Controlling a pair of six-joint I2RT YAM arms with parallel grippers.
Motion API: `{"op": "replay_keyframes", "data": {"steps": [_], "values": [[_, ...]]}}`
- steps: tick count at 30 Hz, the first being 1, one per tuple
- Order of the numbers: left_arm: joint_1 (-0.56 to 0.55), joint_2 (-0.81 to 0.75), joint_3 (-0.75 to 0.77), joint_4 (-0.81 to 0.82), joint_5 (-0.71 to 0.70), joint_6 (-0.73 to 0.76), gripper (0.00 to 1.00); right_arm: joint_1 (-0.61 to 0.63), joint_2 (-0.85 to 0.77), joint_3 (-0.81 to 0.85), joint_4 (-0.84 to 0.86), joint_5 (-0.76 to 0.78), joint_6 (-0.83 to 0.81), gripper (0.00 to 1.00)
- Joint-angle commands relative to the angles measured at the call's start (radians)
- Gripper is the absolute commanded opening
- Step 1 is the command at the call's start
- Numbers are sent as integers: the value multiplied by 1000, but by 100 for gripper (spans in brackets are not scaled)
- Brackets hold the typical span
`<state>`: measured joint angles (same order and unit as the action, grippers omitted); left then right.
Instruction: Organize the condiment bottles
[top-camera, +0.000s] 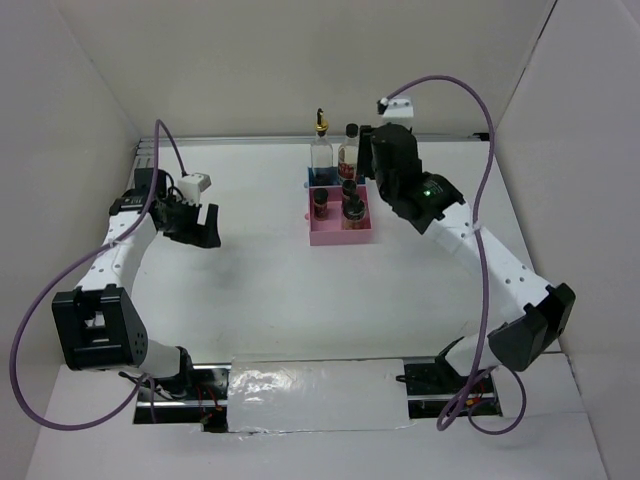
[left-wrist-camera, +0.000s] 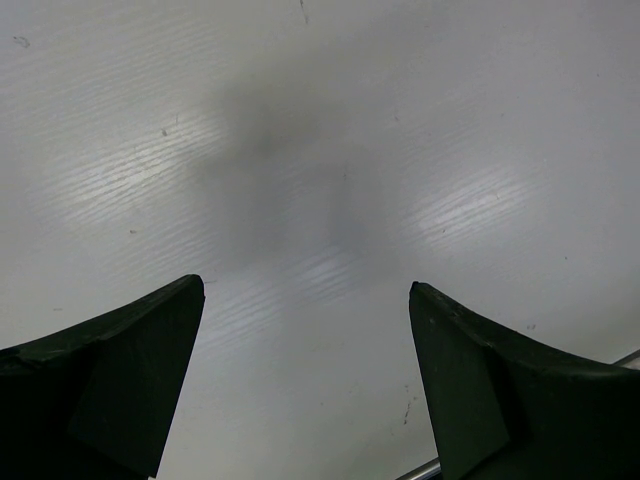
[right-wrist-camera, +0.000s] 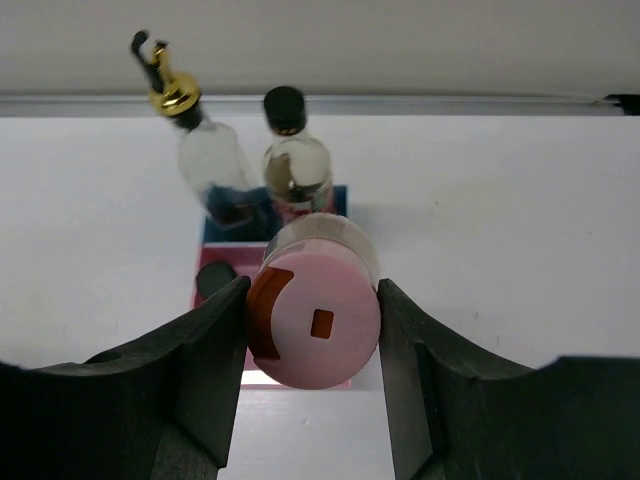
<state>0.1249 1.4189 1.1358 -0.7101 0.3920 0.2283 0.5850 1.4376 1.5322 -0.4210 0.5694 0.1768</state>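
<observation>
Now, R gripper (right-wrist-camera: 312, 290) pinching pink-capped shaker (right-wrist-camera: 320, 345) — L gripper (left-wrist-camera: 307, 288) agape, pointing down

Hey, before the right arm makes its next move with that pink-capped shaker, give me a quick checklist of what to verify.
1. Grip: right gripper is shut on the pink-capped shaker, with a finger on each side: ok.
2. Room in the pink tray: three dark-lidded jars stand in it and its near strip is bare: ok.
3. Shaker's clearance above those jars: cannot tell.
4. Gold-pourer bottle and black-capped bottle stand upright in the blue tray: ok.
5. Left gripper is open over bare table, away from the trays: ok.
</observation>
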Motion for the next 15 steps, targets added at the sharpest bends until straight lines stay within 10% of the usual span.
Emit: {"op": "replay_keyframes", "data": {"steps": [1,15], "values": [[-1,0,44,-14,36,-20,96,53,0,-35,-53,11,-9,0],[-7,-41,-16,-2,116,-17,96,168,230,11,7,-256,30,0]]}}
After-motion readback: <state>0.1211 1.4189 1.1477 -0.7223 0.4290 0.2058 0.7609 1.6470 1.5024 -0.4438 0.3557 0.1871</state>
